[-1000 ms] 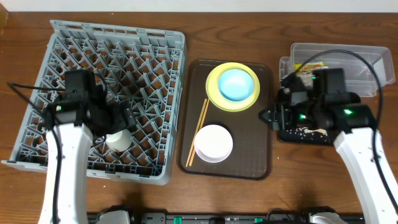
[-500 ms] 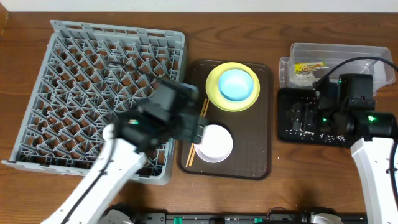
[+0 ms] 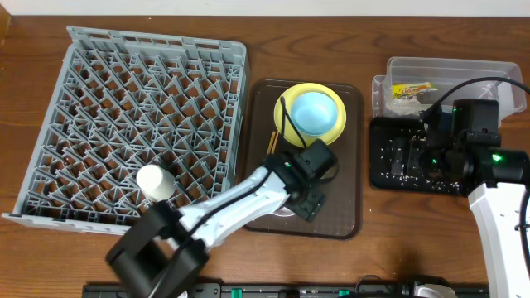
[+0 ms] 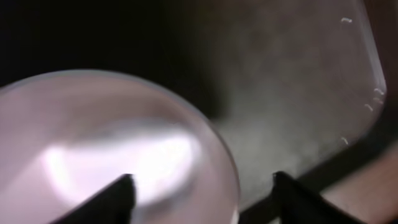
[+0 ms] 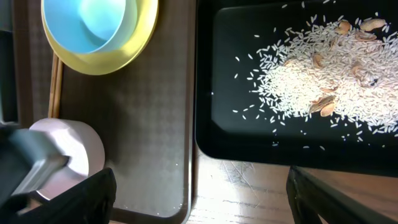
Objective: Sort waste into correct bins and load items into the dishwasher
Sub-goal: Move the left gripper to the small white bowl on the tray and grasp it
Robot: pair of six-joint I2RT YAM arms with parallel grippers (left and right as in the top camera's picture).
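The pinkish-white bowl (image 4: 112, 155) sits on the brown tray; my left arm mostly hides it from overhead. My left gripper (image 4: 202, 186) (image 3: 304, 189) is open, with one finger over the bowl and one outside its rim. The light blue bowl (image 3: 313, 112) rests in the yellow-green plate (image 3: 286, 124), with the chopsticks (image 3: 271, 145) beside them. The white cup (image 3: 156, 182) lies in the grey rack (image 3: 124, 74). My right gripper (image 5: 199, 199) (image 3: 396, 157) is open and empty over the black tray (image 5: 224, 130), which holds food scraps (image 5: 323, 74). The clear tub (image 3: 464, 74) holds the wrapper (image 3: 411, 88) and tissue (image 3: 404, 103).
The brown serving tray (image 3: 344, 207) lies between the rack and the black tray. A strip of bare wood (image 5: 249, 186) separates the brown tray from the black tray. My left arm reaches across the rack's front right corner.
My left arm has swung right from the rack, leaving the cup there, and now hangs over the pinkish-white bowl. My right arm has drawn back a little to the right.
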